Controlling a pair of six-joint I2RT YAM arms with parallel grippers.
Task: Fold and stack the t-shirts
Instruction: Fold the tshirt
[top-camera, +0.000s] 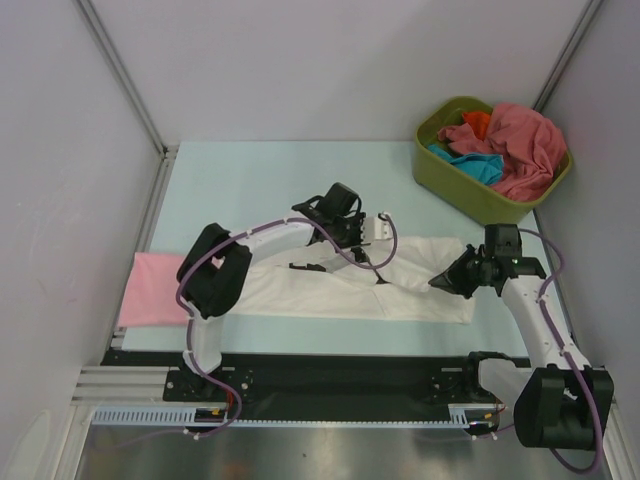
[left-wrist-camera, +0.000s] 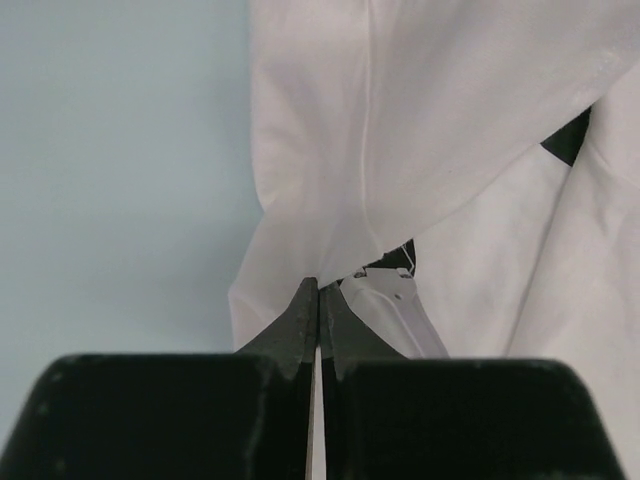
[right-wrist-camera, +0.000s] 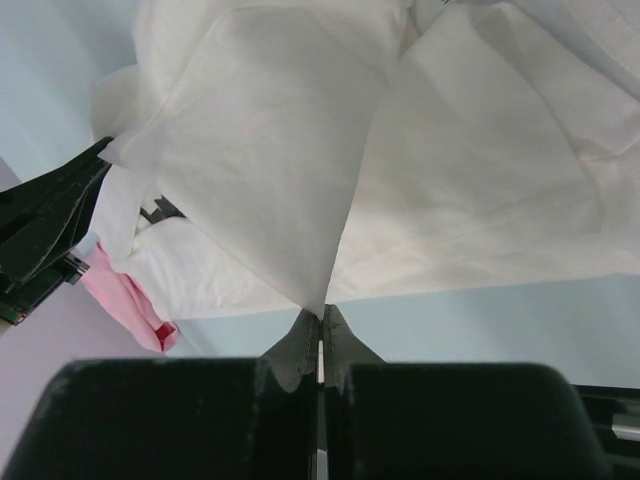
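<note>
we judge the job under half done: the light pink tee (top-camera: 150, 290) lies flat, seemingly folded, at the table's (top-camera: 260, 170) left edge, our left gripper (left-wrist-camera: 318, 290) and right gripper (right-wrist-camera: 322, 315) both pinch tight on the white t-shirt (top-camera: 330, 292) mid-fold at its far edge and right part, and the other tees (top-camera: 520, 145) wait in the tub (top-camera: 470, 198) at the far right corner.

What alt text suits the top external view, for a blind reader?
A white t-shirt lies on a pale blue table, pinched by the left gripper near its middle and the right gripper at its right end. A pink t-shirt lies at the left; an olive tub holds coloured t-shirts.
</note>
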